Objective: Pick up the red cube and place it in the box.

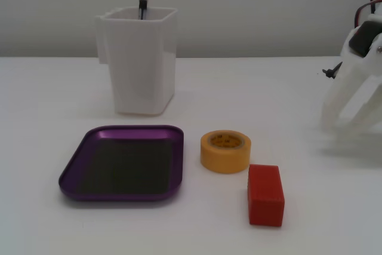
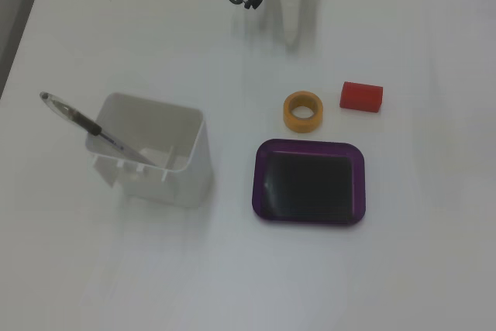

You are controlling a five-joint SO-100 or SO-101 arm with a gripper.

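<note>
Resting apart: one red cube (image 1: 265,194), one box (image 1: 74,174), tool (image 1: 352,108) nearly shut, empty.

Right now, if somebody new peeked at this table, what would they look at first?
Probably the red cube, bright on the white table, right beside the yellow tape roll. Next, the shiny purple box, empty, left of the tape in that fixed view. Behind it stands a tall white container with a pen inside.

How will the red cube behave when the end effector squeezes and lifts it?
The red cube looks like a solid, flat-faced block, so it probably stays rigid and won't roll. Its matte surface should grip reasonably well. It lies close to the yellow tape roll, so a wide approach might nudge that roll, which could shift.
</note>
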